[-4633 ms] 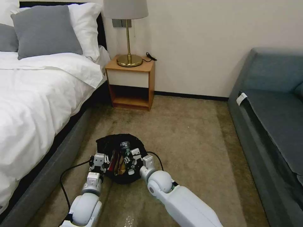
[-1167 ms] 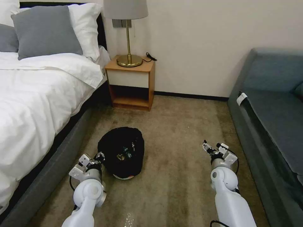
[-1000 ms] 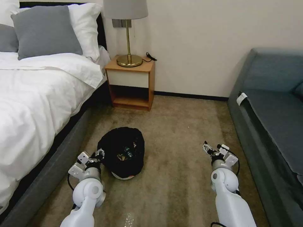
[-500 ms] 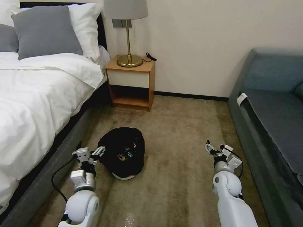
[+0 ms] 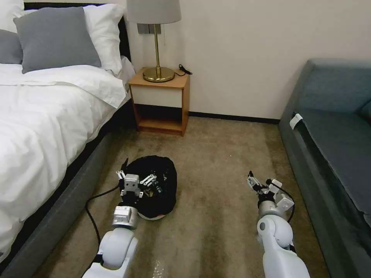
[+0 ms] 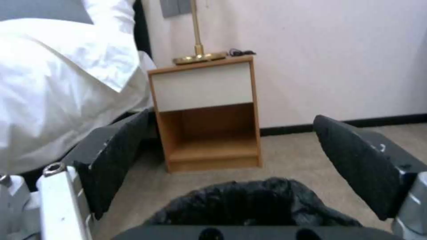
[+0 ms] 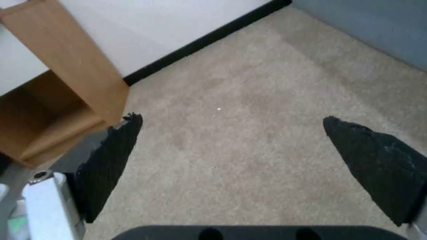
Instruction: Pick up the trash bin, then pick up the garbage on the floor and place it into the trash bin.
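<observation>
Bin (image 5: 152,185) seen lower left of centre | left gripper (image 5: 136,179) spread wide at its near rim, nearer arm | right gripper (image 5: 259,183) spread, empty, lower right, well apart

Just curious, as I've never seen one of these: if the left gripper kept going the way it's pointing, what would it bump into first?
Probably the nightstand: the open left gripper sits at the trash bin's rim, aimed across it toward the nightstand, though depth is unclear.

Trash bin (image 5: 160,193) crinkled glossy plastic; carpet (image 5: 224,216) matt.
</observation>
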Robot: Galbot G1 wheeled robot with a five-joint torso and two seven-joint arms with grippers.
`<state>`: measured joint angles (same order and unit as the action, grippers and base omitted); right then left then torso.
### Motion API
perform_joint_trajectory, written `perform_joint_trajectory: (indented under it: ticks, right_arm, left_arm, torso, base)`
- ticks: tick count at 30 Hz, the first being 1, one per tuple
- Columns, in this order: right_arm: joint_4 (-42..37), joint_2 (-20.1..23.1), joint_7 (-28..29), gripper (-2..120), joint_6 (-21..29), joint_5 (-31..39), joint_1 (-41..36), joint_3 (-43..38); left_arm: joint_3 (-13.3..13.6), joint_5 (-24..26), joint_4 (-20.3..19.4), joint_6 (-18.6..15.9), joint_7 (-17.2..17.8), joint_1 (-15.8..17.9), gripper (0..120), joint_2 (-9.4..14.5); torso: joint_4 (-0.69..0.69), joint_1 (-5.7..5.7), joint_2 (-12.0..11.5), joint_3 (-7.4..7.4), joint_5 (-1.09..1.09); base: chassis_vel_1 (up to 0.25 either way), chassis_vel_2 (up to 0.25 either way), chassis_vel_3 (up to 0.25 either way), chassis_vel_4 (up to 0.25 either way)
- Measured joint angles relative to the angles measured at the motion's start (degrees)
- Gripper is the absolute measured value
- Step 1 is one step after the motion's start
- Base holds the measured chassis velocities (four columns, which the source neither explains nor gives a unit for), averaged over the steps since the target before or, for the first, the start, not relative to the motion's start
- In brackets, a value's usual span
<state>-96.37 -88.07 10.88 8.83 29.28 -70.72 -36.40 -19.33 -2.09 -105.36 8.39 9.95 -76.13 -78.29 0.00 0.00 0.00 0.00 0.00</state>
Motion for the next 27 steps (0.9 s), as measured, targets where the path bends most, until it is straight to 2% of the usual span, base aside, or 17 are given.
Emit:
perform_joint_trajectory:
  ticks: [7, 27]
  right_arm:
    - [-0.75, -0.18, -1.1, 100, -0.42, 0.1, -1.45, -0.09]
    - [-0.82, -0.11, -1.22, 100, -0.47, 0.27, -1.53, -0.11]
  left_arm:
    - [1.55, 0.24, 2.2, 0.23, -0.51, 0.36, 100, -0.7]
    - [1.5, 0.61, 2.26, 0.23, -0.54, 0.33, 100, -0.72]
  torso:
    - [-0.01, 0.0, 0.0, 0.0, 0.0]
    - [0.0, 0.0, 0.0, 0.0, 0.0]
  base:
    - [0.0, 0.0, 0.0, 0.0]
    - [0.0, 0.0, 0.0, 0.0]
